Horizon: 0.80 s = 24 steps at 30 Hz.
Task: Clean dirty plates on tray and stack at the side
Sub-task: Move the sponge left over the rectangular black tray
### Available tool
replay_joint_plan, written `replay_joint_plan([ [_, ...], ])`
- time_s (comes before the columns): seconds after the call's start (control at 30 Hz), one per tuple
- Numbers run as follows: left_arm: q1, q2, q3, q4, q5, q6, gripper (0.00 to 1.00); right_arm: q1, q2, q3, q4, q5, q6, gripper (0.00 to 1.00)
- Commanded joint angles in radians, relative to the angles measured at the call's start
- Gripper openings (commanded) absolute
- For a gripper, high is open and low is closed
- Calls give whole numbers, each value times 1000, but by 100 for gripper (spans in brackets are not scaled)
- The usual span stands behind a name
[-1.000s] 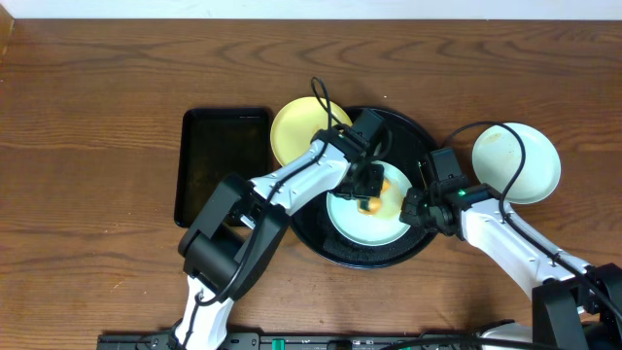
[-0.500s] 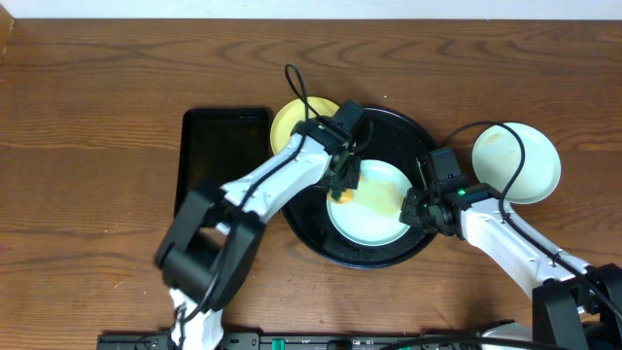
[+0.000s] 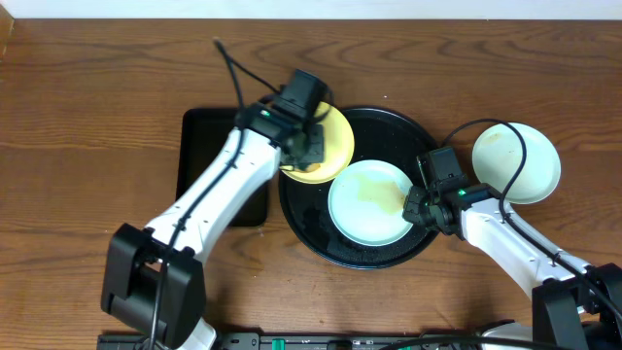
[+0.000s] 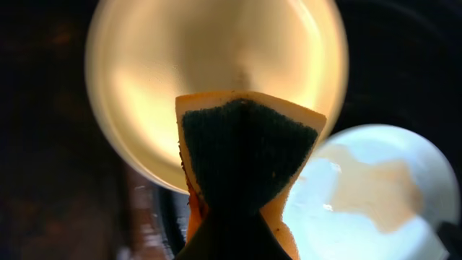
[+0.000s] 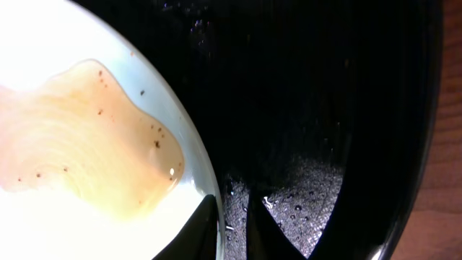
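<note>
A mint-aqua plate (image 3: 369, 202) with a brown smear lies in the round black tray (image 3: 321, 243). My right gripper (image 3: 415, 207) is slightly open at its right rim; the wrist view shows one finger over the plate (image 5: 86, 152) and one outside its rim, jaws (image 5: 234, 231). A pale yellow plate (image 3: 335, 146) leans on the tray's upper left rim. My left gripper (image 3: 309, 148) hovers over it, shut on a yellow sponge with a dark green pad (image 4: 245, 152); the yellow plate (image 4: 159, 72) lies beneath. A second mint-aqua plate (image 3: 525, 160) sits on the table at right.
A smaller rectangular black tray (image 3: 209, 156) lies left of the round tray, partly under my left arm. The round tray's floor (image 5: 325, 108) is wet with droplets. Brown wooden table all round; cables arc over both arms.
My left gripper has moved with the sponge from the centre mint plate up-left to over the yellow plate. The mint plate's smear is now uncovered. The right arm has not moved.
</note>
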Motion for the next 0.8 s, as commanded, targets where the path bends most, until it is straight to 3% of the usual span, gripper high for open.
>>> replay_joint_plan([
  [0.0,66,0,1,-16,-38,17,8,2,8,-8,10,6,-8,14],
  [0.33,299,14,-1,-25,-10,57,8,2,8,-10,10,-4,-7,10],
  [0.47,380,65,-2,-18,171,196,8,2,8,-10,10,-4,-7,10],
  [0.77,525,246,-2,-19,462,337,8,2,8,-10,6,-4,-8,10],
])
